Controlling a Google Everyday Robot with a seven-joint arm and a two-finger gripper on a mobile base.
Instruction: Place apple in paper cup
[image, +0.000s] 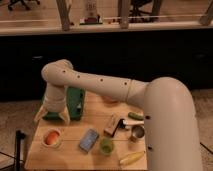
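Gripper (52, 118): hangs just above and behind the paper cup (44, 141), not touching it. Fingers (64, 117) are spread wide with nothing between them.

Apple (52, 136): sits inside the paper cup, its orange-red top showing in the cup's mouth. The cup's pale rim rings it all round.

The paper cup stands upright on the wooden table (70, 159).

Other items, all placed from the paper cup as seen in the camera view:
- green bin (76, 102): behind the cup and slightly right, beside my gripper.
- blue flat item (89, 139): just right of the cup, apart from it.
- green cup (105, 146): further right, past the blue item.
- tan block (112, 125): right and a little further back.
- metal cup (137, 133): well to the right.
- yellow corn-like item (132, 158): well to the right and nearer the camera.
- dark green long item (135, 116): far right and back; I cannot tell what it is.
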